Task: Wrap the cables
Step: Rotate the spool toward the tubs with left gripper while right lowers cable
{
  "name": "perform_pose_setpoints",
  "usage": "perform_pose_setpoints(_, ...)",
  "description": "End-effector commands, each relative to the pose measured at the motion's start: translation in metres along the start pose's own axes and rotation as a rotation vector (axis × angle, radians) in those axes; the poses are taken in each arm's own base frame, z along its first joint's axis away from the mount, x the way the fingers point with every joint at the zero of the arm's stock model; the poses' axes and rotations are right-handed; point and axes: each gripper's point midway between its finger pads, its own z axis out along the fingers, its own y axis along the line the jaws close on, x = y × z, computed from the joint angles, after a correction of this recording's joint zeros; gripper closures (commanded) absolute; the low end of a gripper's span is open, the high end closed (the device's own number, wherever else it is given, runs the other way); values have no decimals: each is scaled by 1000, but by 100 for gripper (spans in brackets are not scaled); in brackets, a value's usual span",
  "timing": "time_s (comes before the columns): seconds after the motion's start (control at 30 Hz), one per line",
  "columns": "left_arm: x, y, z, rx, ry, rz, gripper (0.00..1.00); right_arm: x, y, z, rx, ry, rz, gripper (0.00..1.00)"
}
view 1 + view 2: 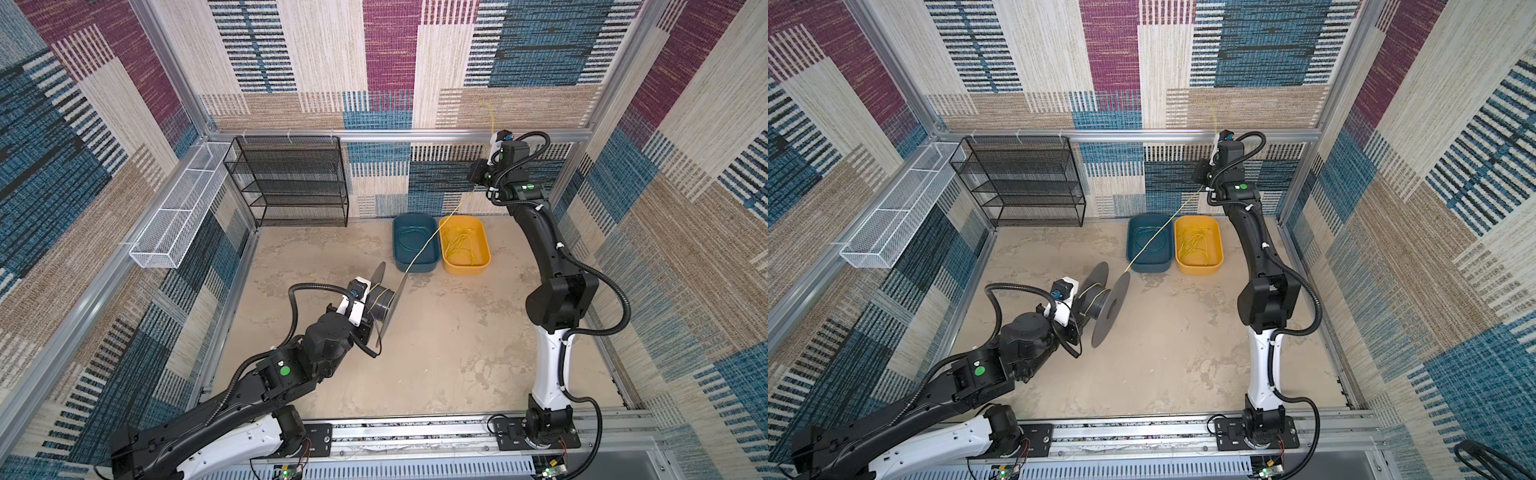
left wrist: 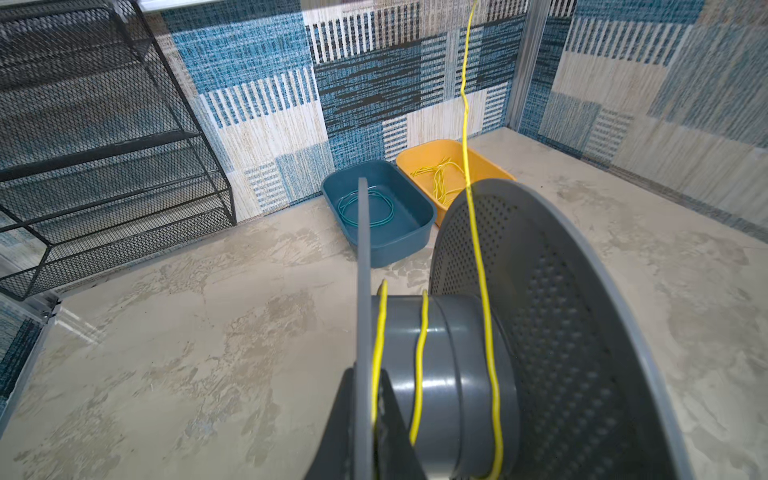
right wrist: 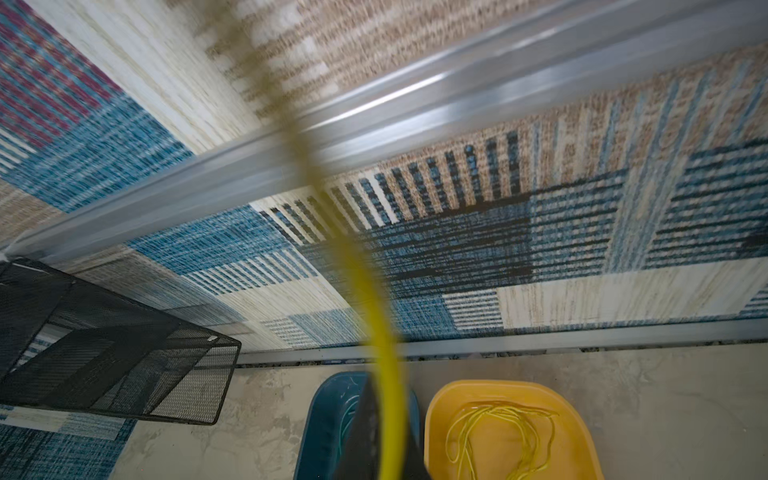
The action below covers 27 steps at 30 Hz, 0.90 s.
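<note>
Left arm (image 1: 232, 395), black and white, reaches low and forward from its base, elbow bent, wrist roughly level. Left gripper (image 1: 371, 302) closed, jaws clamped on the near flange of a dark grey plastic spool (image 2: 449, 353). Right arm (image 1: 540, 237) stands near upright, extended high and away from its base. Right gripper (image 1: 495, 136) raised, pointing roughly sideways, jaws pinched shut on a thin bright yellow cable (image 2: 477, 257).

Taut cable (image 3: 390, 415) strung above blue bin (image 1: 417, 266), open floor (image 1: 457, 332) nearer
</note>
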Motion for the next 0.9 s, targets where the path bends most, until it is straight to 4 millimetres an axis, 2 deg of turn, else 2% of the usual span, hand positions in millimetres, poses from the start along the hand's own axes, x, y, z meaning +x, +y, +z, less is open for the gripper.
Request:
perform_pose_setpoints(0.0, 10, 7, -17, 12, 85, 10, 100, -23, -17, 5, 24, -157, 59, 100)
perform_pose_setpoints(0.03, -1, 7, -21, 28, 61, 1, 100, -10, -20, 8, 15, -139, 102, 100)
perform_pose_setpoints(0.13, -36, 1, -30, 82, -17, -26, 100, 13, -18, 4, 7, -143, 144, 100)
perform_pose_setpoints(0.33, -103, -8, -47, 171, -135, -33, 100, 53, -29, -8, -24, -108, 260, 100)
perform_pose_setpoints(0.47, -135, -10, -54, 191, -192, -16, 100, 85, -48, -16, -40, -53, 368, 100)
perform_pose_setpoints(0.57, -158, -12, -56, 205, -237, -24, 100, 105, -55, -24, -33, -40, 394, 100)
perform_pose_setpoints(0.7, -189, -9, -57, 243, -307, -102, 100, 135, -62, -28, -32, -1, 435, 100)
perform_pose_setpoints(0.87, -216, 1, -34, 227, -350, -187, 100, 157, -59, -48, -10, -20, 455, 100)
